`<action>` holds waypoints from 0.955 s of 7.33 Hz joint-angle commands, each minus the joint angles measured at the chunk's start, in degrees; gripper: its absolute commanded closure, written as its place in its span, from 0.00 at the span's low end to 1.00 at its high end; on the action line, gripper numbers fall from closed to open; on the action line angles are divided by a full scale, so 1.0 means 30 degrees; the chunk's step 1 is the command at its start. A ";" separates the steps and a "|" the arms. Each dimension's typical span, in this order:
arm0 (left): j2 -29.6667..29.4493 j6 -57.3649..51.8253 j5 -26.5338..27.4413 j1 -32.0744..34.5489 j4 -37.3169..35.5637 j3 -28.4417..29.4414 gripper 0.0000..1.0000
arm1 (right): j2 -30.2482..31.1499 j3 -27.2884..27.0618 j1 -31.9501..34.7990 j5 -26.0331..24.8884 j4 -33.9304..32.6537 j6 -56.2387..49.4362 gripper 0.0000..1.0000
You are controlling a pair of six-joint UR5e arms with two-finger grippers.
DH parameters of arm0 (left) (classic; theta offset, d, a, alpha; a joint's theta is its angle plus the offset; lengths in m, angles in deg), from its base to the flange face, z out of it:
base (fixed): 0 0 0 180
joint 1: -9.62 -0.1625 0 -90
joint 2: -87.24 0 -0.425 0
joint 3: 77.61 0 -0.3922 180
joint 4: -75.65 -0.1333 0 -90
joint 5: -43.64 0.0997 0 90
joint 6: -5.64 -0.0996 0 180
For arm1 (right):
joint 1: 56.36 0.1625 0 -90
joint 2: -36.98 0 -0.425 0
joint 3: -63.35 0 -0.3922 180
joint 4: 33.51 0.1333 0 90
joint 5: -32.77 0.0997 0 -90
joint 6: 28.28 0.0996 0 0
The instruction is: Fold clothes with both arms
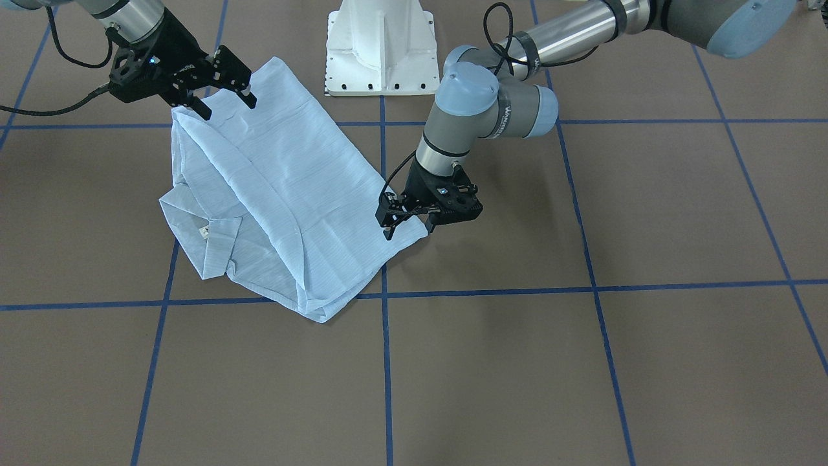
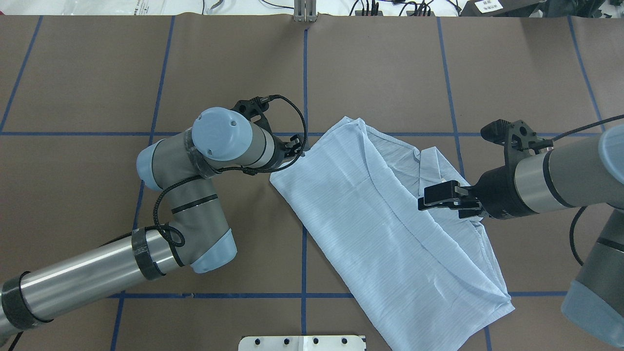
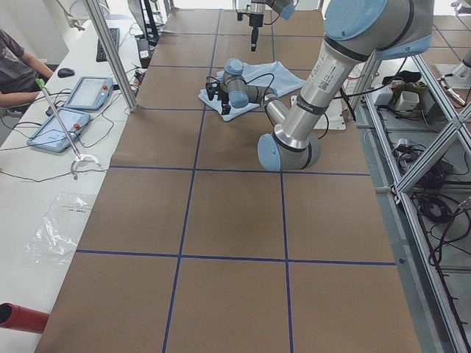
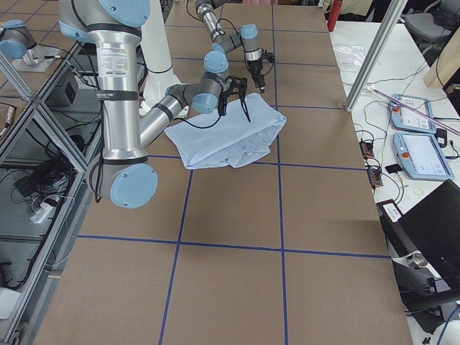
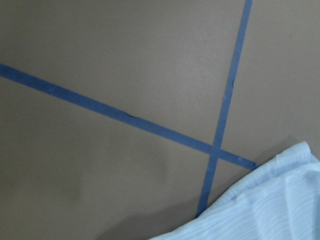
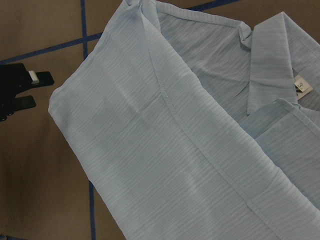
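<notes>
One brown table (image 1: 582,362), crossed by blue tape lines (image 1: 386,362), lies under everything I do. Over it reach my two arms: my left arm (image 2: 87,273) bends in low with its elbow doubled back, and my right arm (image 2: 560,180) comes in from the other side.

Between them the pale-blue striped shirt (image 1: 284,188) lies flat on the table, folded lengthwise into a long slanted band. It sits just ahead of my white pedestal base (image 1: 380,48), mostly on my right side, and it crosses four of the tape lines.

My left gripper (image 1: 409,232) is down at the table, at the shirt's corner nearest my left arm. Its two fingers stand apart and grip nothing; the right wrist view shows them just beside the cloth's edge. My right gripper (image 1: 228,109) hovers over the shirt's edge on my right side, fingers spread wide, nothing between them.

At the shirt's end away from me the collar (image 1: 220,249) shows, partly under the folded-over front panel. A small white neck label (image 1: 205,231) sits just inside it.
</notes>
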 commanded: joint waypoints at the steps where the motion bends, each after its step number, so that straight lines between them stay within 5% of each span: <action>1: 0.0052 -0.0007 0.0172 -0.0248 -0.0061 0.0345 0.12 | -0.0043 0.0144 0.0145 -0.0032 0.0000 0.0000 0.00; 7: 0.0140 -0.0183 0.0143 -0.0687 -0.0090 0.0726 0.18 | -0.0072 0.0173 0.0672 0.0143 0.0000 0.0000 0.00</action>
